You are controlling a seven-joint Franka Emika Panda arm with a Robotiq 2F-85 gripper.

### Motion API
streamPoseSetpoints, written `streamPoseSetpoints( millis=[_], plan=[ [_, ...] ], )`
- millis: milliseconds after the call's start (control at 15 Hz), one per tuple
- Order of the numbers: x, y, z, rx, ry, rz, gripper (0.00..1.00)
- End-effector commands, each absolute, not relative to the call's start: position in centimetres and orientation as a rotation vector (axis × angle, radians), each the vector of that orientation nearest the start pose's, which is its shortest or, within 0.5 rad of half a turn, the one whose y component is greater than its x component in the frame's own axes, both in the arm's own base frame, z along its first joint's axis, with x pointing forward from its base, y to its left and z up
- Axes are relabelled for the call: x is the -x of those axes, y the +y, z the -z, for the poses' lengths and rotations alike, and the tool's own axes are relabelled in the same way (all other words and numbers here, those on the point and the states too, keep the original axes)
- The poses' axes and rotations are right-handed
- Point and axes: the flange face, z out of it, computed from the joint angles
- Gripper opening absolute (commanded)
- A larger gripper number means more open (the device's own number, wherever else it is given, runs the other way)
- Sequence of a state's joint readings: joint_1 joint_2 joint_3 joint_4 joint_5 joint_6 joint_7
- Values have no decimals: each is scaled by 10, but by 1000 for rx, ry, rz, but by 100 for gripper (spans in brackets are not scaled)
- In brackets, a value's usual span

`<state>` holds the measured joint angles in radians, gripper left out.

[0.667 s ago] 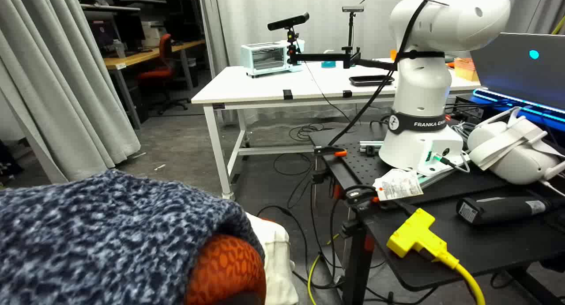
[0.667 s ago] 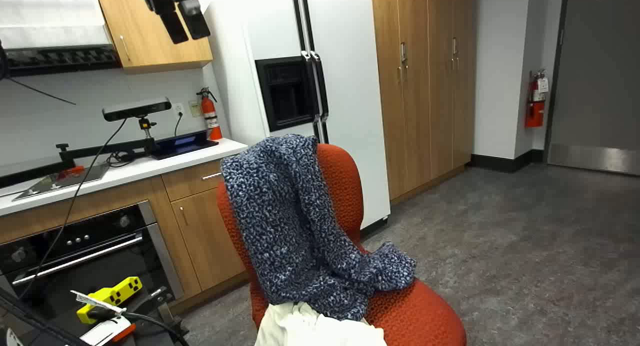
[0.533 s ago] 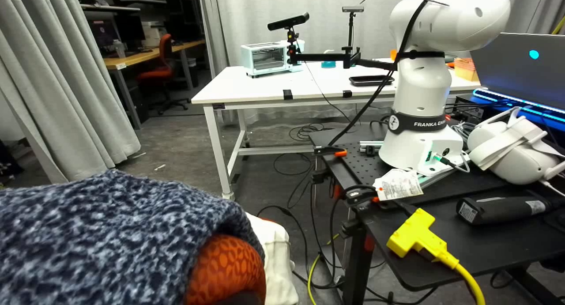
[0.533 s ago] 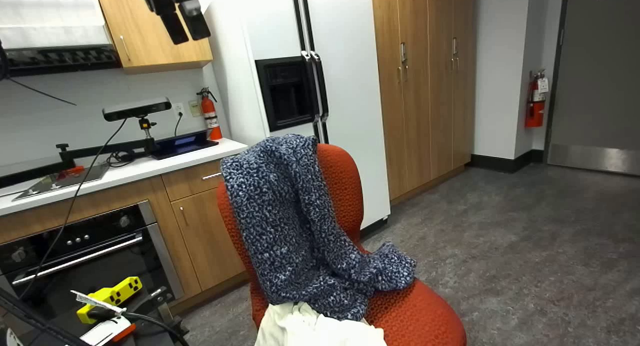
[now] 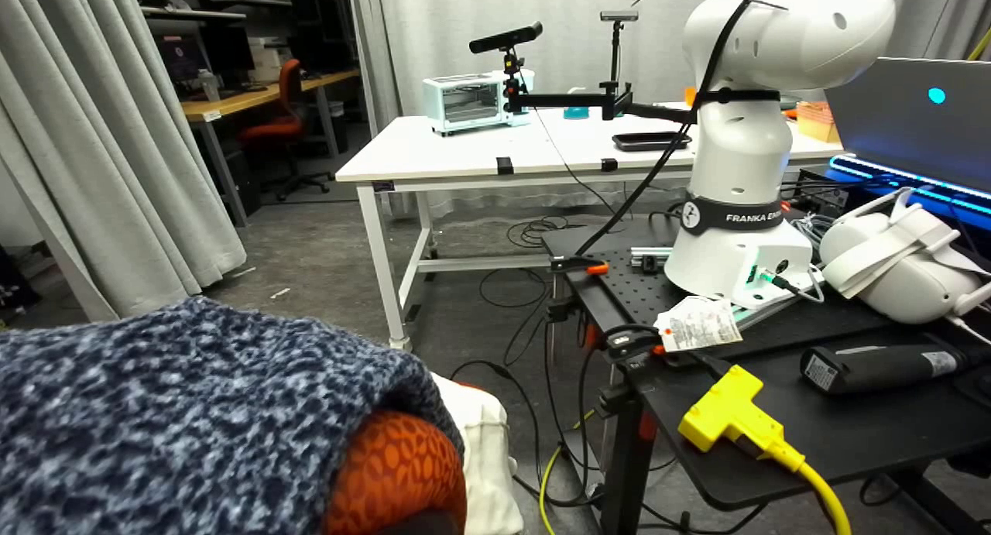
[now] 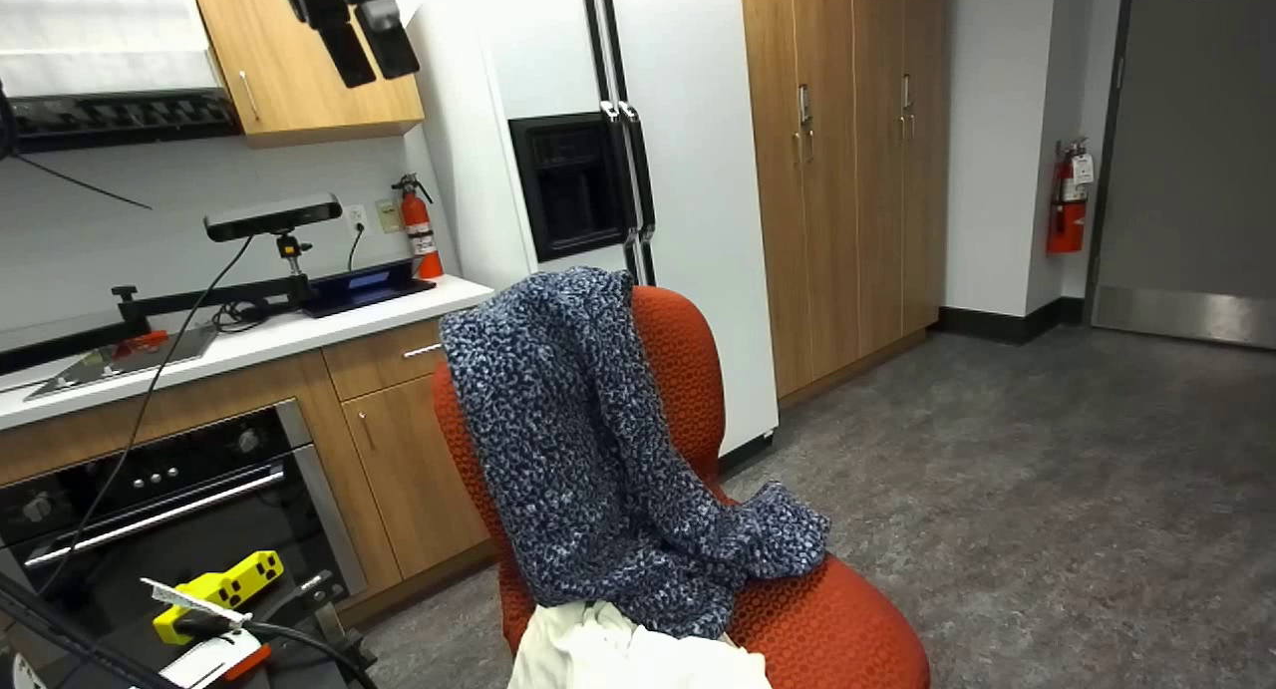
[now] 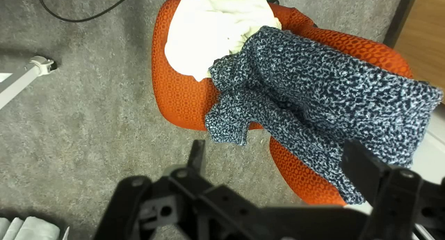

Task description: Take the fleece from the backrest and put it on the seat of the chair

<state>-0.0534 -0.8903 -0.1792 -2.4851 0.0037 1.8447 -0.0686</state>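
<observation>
The fleece [image 6: 558, 420], dark navy with grey-white speckles, hangs over the rust-orange backrest [image 6: 683, 370]. Its lower end lies on the seat of the chair [image 6: 832, 629]. In the wrist view the fleece [image 7: 333, 94] runs from the backrest [image 7: 302, 174] down to the seat [image 7: 180, 97], seen from above. It also fills the lower left of an exterior view [image 5: 170, 419]. My gripper [image 6: 377, 73] is high in an exterior view, above the chair and apart from the fleece. In the wrist view my gripper [image 7: 275, 142] has its fingers wide apart with nothing between them.
A cream-white cloth [image 6: 628, 654] lies on the seat against the fleece; it shows in the wrist view too [image 7: 215, 35]. A black cart [image 5: 852, 442] carries the arm base [image 5: 735, 248] and a yellow power splitter [image 5: 732, 411]. A fridge [image 6: 688, 210] stands behind the chair.
</observation>
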Motion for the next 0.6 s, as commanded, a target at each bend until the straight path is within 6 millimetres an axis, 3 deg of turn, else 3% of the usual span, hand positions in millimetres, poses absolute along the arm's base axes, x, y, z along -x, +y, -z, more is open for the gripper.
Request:
streamPoseSetpoints(
  millis=[0,533],
  plan=[
    [-296,-85,-583,2999,174,387,100],
    [-297,-86,-583,3025,134,351,100]
  ],
)
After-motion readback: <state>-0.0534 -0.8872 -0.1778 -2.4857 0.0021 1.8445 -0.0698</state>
